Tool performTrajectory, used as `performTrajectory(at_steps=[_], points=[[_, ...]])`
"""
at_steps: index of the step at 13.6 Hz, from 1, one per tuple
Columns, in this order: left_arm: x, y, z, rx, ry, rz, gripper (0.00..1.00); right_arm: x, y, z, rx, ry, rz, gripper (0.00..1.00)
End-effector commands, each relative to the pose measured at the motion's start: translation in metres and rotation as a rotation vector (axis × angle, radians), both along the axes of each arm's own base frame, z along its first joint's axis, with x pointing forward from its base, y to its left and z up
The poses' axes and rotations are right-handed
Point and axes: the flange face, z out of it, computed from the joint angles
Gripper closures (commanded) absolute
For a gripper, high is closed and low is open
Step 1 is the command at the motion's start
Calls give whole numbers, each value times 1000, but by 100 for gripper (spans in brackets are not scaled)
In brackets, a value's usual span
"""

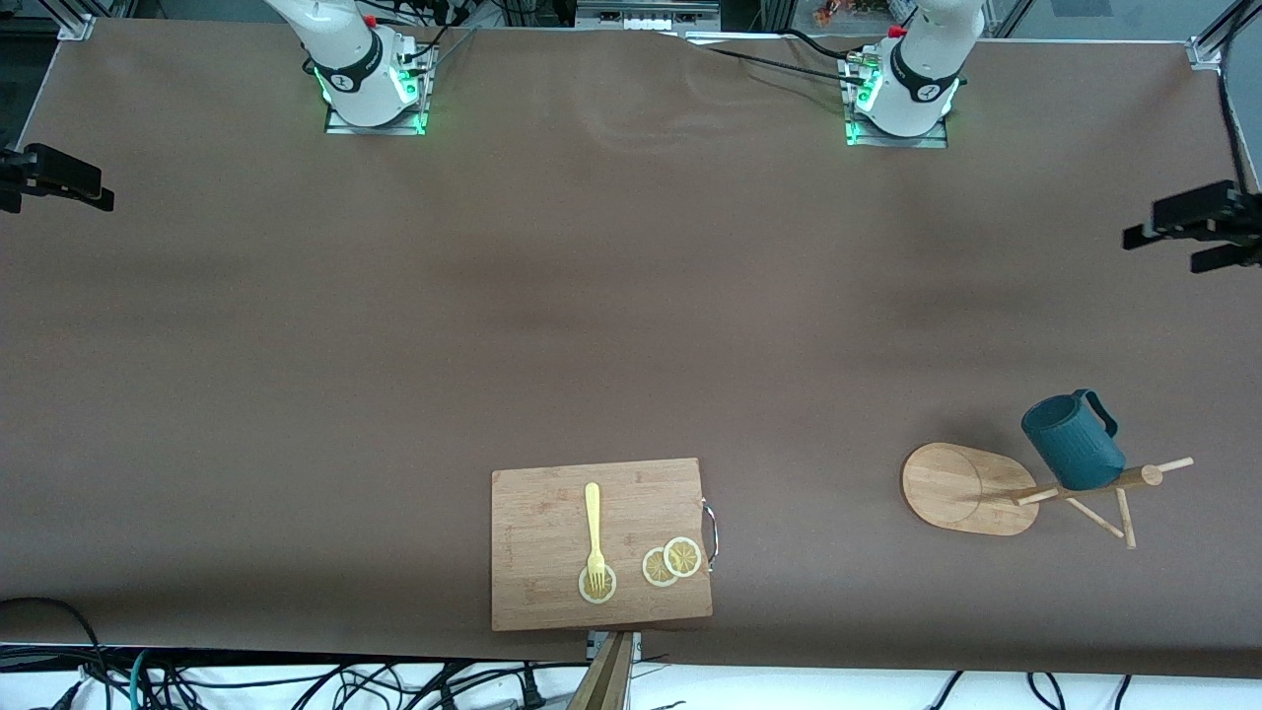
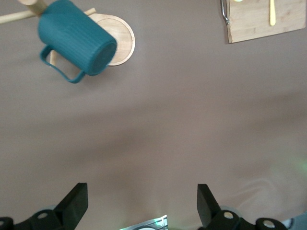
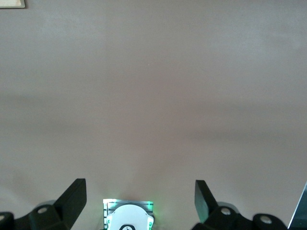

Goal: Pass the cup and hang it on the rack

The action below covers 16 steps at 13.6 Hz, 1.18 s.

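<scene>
The dark teal cup [image 1: 1073, 441] rests tilted on the upper pegs of the bamboo rack [image 1: 961, 488], near the front camera at the left arm's end of the table. Its loop handle sticks out free to one side. How it catches on the pegs is hidden. The left wrist view shows the cup [image 2: 76, 43] and the rack's oval base [image 2: 122, 40] far off. My left gripper [image 2: 142, 206] is open and empty, high over bare table at its end. My right gripper [image 3: 140, 203] is open and empty high over its own end of the table. Both grippers show in the front view.
A rectangular wooden cutting board [image 1: 599, 542] lies near the front edge at mid-table, with a yellow fork [image 1: 594, 528] and lemon slices [image 1: 672, 562] on it. My black grippers are at both table ends.
</scene>
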Motion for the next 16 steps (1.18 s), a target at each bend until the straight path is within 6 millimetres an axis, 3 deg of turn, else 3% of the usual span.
performTrajectory(at_steps=[1,5,8,12,16], points=[[-25,-46,-4,112,8,27,0,0,-2,1,-3,-5,0,0],[-44,-89,-13,164,-16,55,0,0,-2,1,-3,-5,2,0],[-54,-96,-19,196,-35,105,0,0,-2,1,-3,-5,0,0],[-55,-104,-10,208,-50,106,0,-1,-3,1,-3,-5,-3,0],[-54,-98,-9,208,-51,123,0,-1,-4,1,-3,-5,-4,0]])
